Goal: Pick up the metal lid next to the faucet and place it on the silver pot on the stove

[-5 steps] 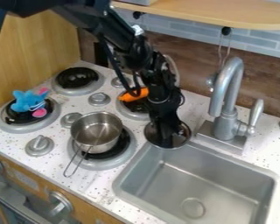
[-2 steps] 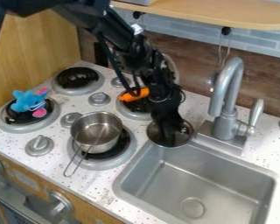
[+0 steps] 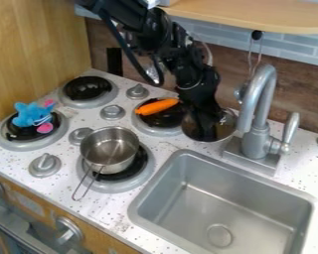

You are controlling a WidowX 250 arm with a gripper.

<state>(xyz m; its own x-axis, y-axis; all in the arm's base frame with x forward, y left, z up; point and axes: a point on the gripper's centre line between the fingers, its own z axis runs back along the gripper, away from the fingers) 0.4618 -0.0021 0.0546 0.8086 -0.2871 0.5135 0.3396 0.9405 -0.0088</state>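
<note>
Camera view, gripper: so your gripper (image 3: pixel 209 125) is hanging down behind the sink's back left corner, between the carrot's burner and the faucet. Looks like you've got it clamped on the lid, though the black fingers blend together and hide the exact grip spot.
Lid: your round, shiny lid (image 3: pixel 226 130) is right under the gripper, just beside the back right burner (image 3: pixel 147 130) and near the faucet. Can't tell you if its edge touches the counter.
Carrot: you've got an orange carrot (image 3: pixel 157 106) lying across the back right burner, left of the gripper.
Pot: your little steel pot (image 3: pixel 109 150) sits upright on the front right burner (image 3: pixel 147 174), wire handle sticking out toward the front edge of the counter.
Plush: there's a blue plush toy (image 3: pixel 33 114) with pink bits on the front left burner (image 3: pixel 10 142), well apart from your gripper.
Other burner: the back left one (image 3: pixel 87 88) is up by the wooden side wall (image 3: pixel 48 44).
Sink: you've got the metal basin (image 3: pixel 214 208) front right, with the silver faucet (image 3: pixel 258 106) standing behind it.
Up top: a wooden shelf (image 3: pixel 255 17) over the backsplash, a wire utensil (image 3: pixel 250 57) hanging below it.
</note>
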